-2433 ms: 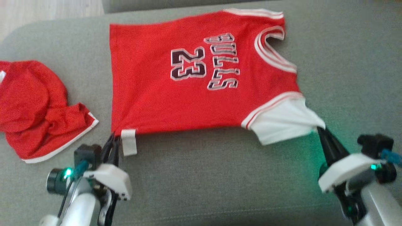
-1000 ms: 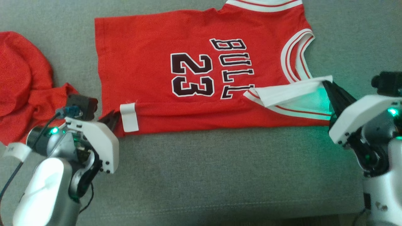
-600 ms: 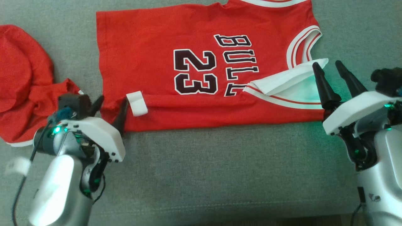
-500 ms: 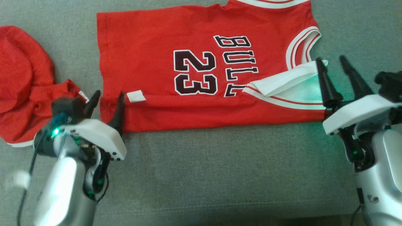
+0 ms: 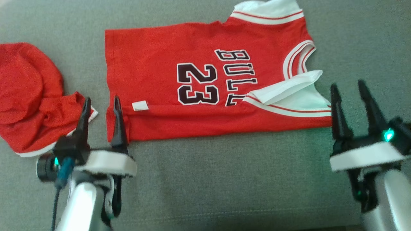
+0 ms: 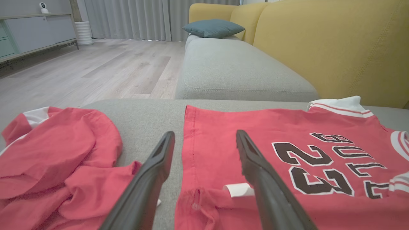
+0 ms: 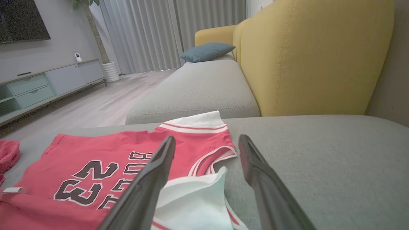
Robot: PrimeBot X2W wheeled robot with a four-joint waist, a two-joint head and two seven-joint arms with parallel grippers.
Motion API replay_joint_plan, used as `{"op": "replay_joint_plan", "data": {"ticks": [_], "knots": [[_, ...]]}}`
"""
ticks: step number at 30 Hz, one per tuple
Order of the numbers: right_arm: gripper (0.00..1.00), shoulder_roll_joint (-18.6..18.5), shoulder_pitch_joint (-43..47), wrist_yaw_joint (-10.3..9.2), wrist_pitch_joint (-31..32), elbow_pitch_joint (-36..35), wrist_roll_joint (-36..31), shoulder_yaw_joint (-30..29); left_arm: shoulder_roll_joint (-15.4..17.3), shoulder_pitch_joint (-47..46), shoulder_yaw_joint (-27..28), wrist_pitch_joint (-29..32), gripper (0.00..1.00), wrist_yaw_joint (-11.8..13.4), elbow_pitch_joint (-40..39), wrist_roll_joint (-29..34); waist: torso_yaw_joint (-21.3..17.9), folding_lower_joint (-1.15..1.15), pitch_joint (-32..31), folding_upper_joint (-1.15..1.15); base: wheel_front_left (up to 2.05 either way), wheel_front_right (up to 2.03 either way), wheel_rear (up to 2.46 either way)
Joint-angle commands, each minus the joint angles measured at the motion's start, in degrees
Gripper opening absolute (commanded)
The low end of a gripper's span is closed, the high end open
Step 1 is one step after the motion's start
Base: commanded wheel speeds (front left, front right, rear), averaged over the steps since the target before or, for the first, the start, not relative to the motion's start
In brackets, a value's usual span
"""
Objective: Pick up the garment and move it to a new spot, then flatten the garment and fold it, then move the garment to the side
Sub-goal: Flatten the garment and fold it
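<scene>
Head view, item 1: my left claw [image 5: 101,99]. Two long dark fingers spread wide with nothing between them. One finger is over the hem corner of item 3, the other over the white-trimmed corner of item 5.

Item 2: my right claw [image 5: 347,84]. Likewise spread and empty, just beside the shoulder end of item 3.

Item 3: red fabric jersey printed "23" in black and white [image 5: 199,86]. Face up in the middle of item 6, near long edge turned over onto the front.

Item 4: its white sleeve [image 5: 289,88]. A loose flap lying across the chest, one edge lifted.

Item 5: crumpled red garment with white trim [image 5: 29,96]. Near my left claw, apart from item 3.

Item 6: grey fabric sofa cushion [image 5: 224,179].

Risks, as I judge them:
- Closing the left claw here could pinch item 5 along with the hem.
- The hem corner looks puckered in the left wrist view and may set a crooked crease.
- The sleeve flap could fall open at the next lift.
- Dragging across the cushion could undo the turned edge.
</scene>
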Motion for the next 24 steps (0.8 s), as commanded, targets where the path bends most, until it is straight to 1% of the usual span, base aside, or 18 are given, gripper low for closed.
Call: {"op": "replay_joint_plan", "data": {"ticks": [1,6,12,24], "knots": [[1.0,0.15,1.01,0.21,-0.27,-2.5,-0.49,0.93,0.53,0.34,1.76,-0.63,1.0,0.6,-2.21,0.6,-0.32,0.0,-1.13,0.0,0.0,0.0,0.0],[1.0,1.45,5.05,0.21,1.09,-4.92,-1.84,1.01,0.44,3.59,1.05,-1.09,1.0,1.51,-2.6,1.33,-0.81,0.0,-3.11,0.0,0.0,0.0,0.0],[1.0,2.53,7.75,0.21,2.67,-7.11,-2.67,0.64,1.09,5.65,0.83,-1.03,1.0,2.05,-2.37,1.52,-1.14,0.0,-4.27,0.0,0.0,0.0,0.0],[1.0,2.95,8.03,0.21,3.73,-8.0,-3.21,0.23,1.39,5.34,0.14,-0.43,1.0,2.14,-2.16,1.28,-1.04,0.0,-4.04,0.0,0.0,0.0,0.0]]}}
